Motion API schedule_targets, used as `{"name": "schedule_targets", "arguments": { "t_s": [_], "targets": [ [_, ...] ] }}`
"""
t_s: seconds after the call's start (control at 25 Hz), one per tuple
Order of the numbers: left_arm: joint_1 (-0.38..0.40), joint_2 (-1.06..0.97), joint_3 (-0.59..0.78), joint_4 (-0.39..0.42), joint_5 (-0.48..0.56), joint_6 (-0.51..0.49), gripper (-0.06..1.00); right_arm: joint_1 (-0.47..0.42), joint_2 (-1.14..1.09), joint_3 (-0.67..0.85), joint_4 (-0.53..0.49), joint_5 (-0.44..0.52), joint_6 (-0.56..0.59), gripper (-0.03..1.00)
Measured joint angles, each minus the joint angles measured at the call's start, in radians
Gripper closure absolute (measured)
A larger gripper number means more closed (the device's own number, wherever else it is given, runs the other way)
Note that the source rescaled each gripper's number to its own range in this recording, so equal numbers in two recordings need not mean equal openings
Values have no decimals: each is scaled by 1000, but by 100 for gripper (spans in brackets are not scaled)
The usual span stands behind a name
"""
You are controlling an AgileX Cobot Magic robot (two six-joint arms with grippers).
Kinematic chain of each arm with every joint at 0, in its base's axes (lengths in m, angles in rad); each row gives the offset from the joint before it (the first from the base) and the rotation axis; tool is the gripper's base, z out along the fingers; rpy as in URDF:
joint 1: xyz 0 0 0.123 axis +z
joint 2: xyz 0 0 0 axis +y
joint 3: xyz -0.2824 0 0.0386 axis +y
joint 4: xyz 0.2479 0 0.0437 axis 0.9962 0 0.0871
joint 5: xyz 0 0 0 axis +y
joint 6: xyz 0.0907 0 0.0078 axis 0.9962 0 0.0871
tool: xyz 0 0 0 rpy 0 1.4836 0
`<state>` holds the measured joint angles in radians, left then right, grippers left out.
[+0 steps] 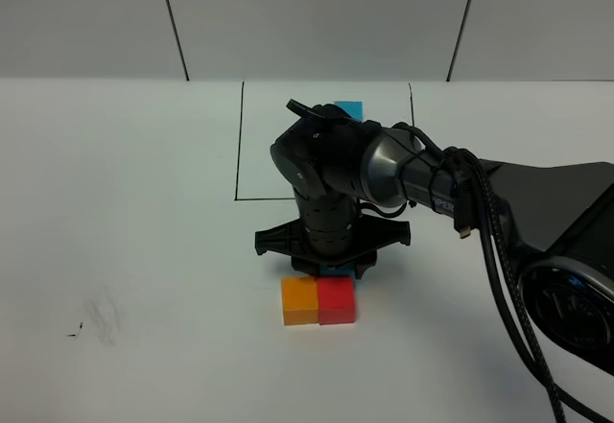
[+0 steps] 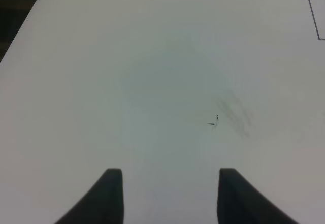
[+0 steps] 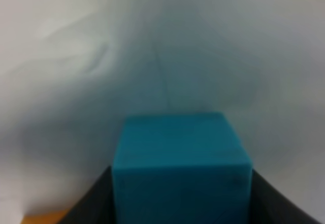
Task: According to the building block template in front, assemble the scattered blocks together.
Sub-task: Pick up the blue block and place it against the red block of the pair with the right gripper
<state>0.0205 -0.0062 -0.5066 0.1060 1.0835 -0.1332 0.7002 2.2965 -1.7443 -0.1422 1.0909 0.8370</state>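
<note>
Right hand (image 3: 180, 203) clamps the cyan block (image 3: 182, 163) behind the joined orange block (image 1: 299, 300) and red block (image 1: 337, 299); next, seat it squarely against red per template.

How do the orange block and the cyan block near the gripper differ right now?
The orange block sits free on the table, touching the red block; the cyan block is clamped between the right gripper fingers. The orange one is in plain sight from above; the cyan one is mostly hidden there. Both are plain cubes.
</note>
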Motion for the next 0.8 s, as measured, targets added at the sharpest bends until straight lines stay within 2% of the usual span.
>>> {"name": "schedule_targets", "arguments": {
  "t_s": [0.8],
  "targets": [
    [0, 0, 0, 0, 0, 0, 94, 0, 7, -6, 4, 0, -1, 67]
  ]
}}
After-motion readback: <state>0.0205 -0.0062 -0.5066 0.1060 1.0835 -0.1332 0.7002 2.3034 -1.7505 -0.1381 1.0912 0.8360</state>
